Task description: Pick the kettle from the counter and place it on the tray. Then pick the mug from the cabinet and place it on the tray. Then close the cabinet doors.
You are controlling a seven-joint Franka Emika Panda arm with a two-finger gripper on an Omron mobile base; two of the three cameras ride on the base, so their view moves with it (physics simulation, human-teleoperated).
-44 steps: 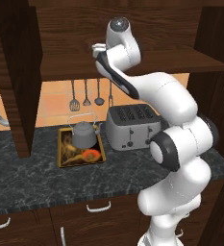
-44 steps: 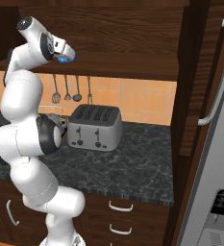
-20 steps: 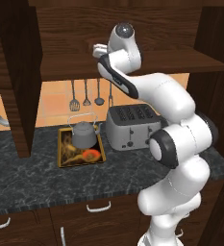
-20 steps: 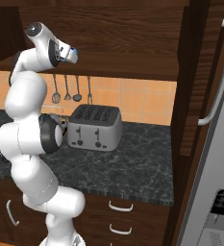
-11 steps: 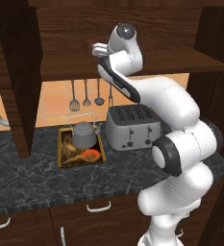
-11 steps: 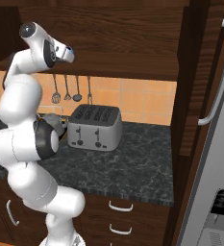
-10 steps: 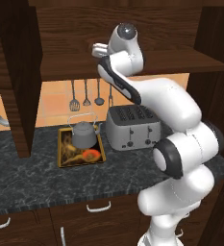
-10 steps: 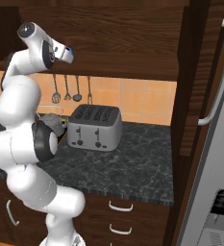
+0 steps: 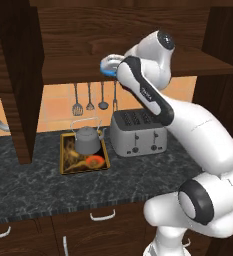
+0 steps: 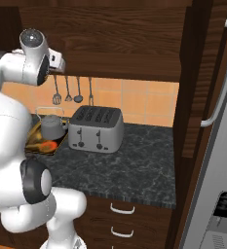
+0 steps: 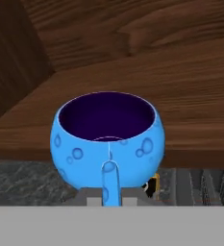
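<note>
Mug (image 11: 107, 139): end effector (image 9: 113, 66) having just closed, now gripping its handle at cabinet shelf (image 9: 68, 72); you're clearing for tray (image 9: 84, 164).

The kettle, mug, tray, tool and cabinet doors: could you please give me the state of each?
kettle: upright on the tray.
mug: upright, at the cabinet shelf's front edge, handle toward the hand camera.
tool: shut on the mug's handle.
cabinet doors: open.
toaster: on the counter, slots empty.

A kettle (image 9: 87, 140) sits on a tray (image 9: 67, 166) on the worktop (image 9: 33, 187), with a toaster (image 9: 137, 132) just to its right. Above, a mug (image 11: 107, 143) is at the cabinet shelf (image 9: 68, 68) edge.
</note>
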